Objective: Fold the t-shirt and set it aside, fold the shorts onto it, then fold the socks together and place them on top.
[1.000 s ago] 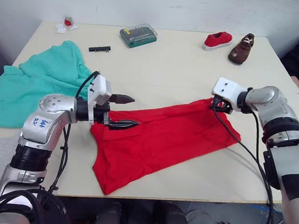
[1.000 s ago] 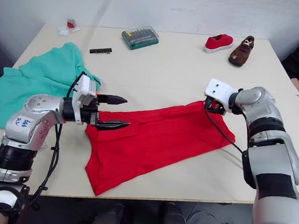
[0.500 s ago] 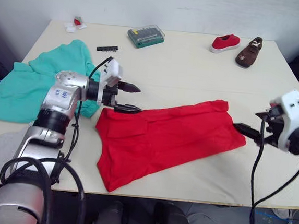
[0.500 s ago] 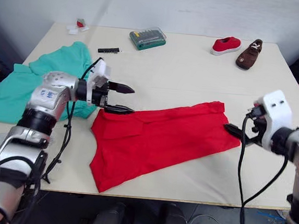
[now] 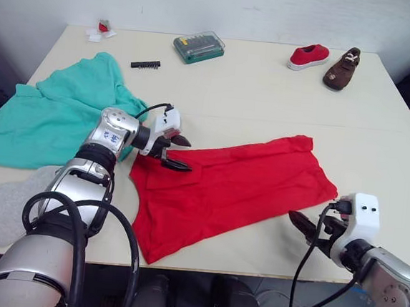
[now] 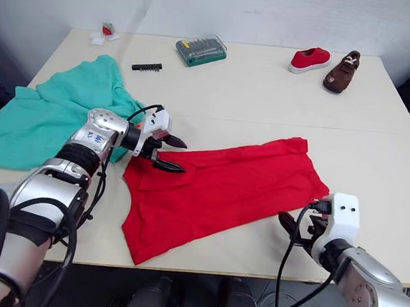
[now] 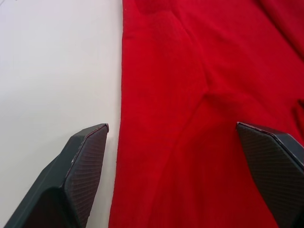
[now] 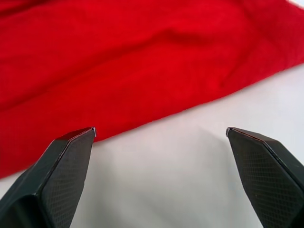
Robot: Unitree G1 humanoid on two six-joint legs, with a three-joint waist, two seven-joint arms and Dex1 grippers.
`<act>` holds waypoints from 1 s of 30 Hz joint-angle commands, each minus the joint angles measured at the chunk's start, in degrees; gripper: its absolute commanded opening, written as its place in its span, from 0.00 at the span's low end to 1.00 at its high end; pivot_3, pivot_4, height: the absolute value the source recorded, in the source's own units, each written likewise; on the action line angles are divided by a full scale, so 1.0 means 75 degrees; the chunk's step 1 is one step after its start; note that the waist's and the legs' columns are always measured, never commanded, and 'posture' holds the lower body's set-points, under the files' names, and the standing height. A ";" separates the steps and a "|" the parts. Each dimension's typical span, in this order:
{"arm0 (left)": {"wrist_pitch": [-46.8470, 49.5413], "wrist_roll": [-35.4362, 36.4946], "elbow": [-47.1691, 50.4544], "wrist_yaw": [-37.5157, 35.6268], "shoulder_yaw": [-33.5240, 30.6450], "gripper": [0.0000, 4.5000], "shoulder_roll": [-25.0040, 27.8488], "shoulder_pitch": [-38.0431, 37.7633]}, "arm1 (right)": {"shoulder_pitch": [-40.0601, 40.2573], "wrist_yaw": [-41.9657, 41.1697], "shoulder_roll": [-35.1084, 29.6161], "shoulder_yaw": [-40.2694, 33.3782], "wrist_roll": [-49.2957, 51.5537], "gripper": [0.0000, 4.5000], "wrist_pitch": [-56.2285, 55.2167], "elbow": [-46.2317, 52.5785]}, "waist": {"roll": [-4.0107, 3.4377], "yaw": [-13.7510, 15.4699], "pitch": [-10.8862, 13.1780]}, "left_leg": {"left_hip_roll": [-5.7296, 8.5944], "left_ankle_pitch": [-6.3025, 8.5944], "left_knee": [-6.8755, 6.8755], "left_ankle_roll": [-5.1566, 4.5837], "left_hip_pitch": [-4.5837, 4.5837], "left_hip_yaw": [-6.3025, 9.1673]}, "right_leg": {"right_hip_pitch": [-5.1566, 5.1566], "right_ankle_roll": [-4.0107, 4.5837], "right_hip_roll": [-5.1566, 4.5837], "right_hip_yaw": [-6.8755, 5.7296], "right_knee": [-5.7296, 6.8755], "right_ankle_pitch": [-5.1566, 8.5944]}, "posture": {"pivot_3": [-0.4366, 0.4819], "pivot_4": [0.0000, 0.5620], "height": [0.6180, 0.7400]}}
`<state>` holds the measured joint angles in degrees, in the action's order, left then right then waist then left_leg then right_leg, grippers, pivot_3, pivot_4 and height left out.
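The task looks to be at its first step, and only partly through it. The t-shirt (image 5: 230, 190) lies near the middle of the bench (image 5: 267, 94) as a long red band running from about 8 o'clock to 2 o'clock, seemingly folded once lengthwise but not yet made into a compact packet, and not yet set aside. The left gripper (image 5: 178, 153) hovers at the shirt's 10 o'clock corner with its fingers spread and nothing between them; the left wrist view has one finger over bare bench and the other over red cloth. The right gripper (image 5: 302, 222) sits at the shirt's 4 o'clock side, just off its near edge, fingers likewise released and empty, with the hem lying ahead of them in its wrist view. The shorts (image 5: 51, 111) are a loose, unfolded teal heap at 9 o'clock on the bench, touching or nearly touching the shirt's end by the left gripper. The socks (image 5: 10, 205) lie flat at 8 o'clock near the front edge, untouched. So most remains: finishing and moving the shirt, then the shorts, then the socks.
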<state>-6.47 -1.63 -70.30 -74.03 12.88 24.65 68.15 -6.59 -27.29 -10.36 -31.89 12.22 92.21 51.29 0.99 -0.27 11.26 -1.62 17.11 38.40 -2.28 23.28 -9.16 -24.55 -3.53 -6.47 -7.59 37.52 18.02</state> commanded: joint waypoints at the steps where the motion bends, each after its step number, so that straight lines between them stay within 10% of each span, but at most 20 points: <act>1: -0.0097 -0.0166 -0.0097 0.0035 -0.0141 0.96 -0.0071 0.0204 | -0.0232 0.0410 0.0384 -0.0352 0.0056 1.00 0.0039 -0.0162 | 0.0000 -0.0001 0.0000 | -0.0001 0.0000 0.0000 0.0000 0.0000 0.0000 | 0.0000 0.0000 0.0000 0.0000 0.0000 0.0000 | 0.48 0.27 1.00; 13: 0.0016 -0.0484 -0.0265 0.0102 -0.0348 0.15 -0.0096 0.0210 | -0.1167 0.1290 0.1326 -0.1081 0.0087 1.00 0.0039 -0.1391 | 0.0091 -0.0158 -0.0056 | -0.0004 0.0002 0.0022 -0.0003 -0.0002 0.0004 | 0.0007 0.0000 -0.0002 0.0001 0.0017 0.0000 | 0.48 0.27 1.00; 18: 0.0269 -0.0405 -0.0302 0.0199 -0.0589 0.19 -0.0061 0.0396 | -0.1150 0.1345 0.1218 -0.1104 0.0211 1.00 0.0039 -0.1437 | 0.0100 -0.0176 -0.0061 | -0.0005 0.0002 0.0031 -0.0004 -0.0002 0.0008 | 0.0009 0.0000 -0.0007 0.0001 0.0019 0.0000 | 0.48 0.27 1.00; 28: 0.0394 -0.0691 -0.0398 0.0571 -0.0651 0.85 -0.0032 0.0646 | -0.0744 0.1247 0.0836 -0.0818 0.0568 1.00 0.0039 -0.1038 | 0.0100 -0.0165 -0.0061 | -0.0003 0.0006 0.0027 -0.0010 0.0000 0.0010 | 0.0009 0.0000 -0.0007 -0.0001 0.0030 0.0000 | 0.48 0.27 1.00; 30: 0.0343 -0.0863 -0.0428 0.0666 -0.0532 0.85 -0.0067 0.0592 | -0.0726 0.1266 0.0836 -0.0825 0.0594 1.00 0.0039 -0.1039 | 0.0100 -0.0165 -0.0061 | -0.0003 0.0006 0.0025 -0.0010 0.0000 0.0009 | 0.0009 0.0000 -0.0006 -0.0002 0.0029 0.0000 | 0.48 0.27 1.00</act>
<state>-3.26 -7.11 -73.07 -69.75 8.42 24.17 71.57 -13.15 -18.44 -4.01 -37.26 16.68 91.36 43.43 1.74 -1.51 10.80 -1.64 17.15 38.58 -2.35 23.28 -9.09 -24.49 -3.53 -6.50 -7.61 37.74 18.02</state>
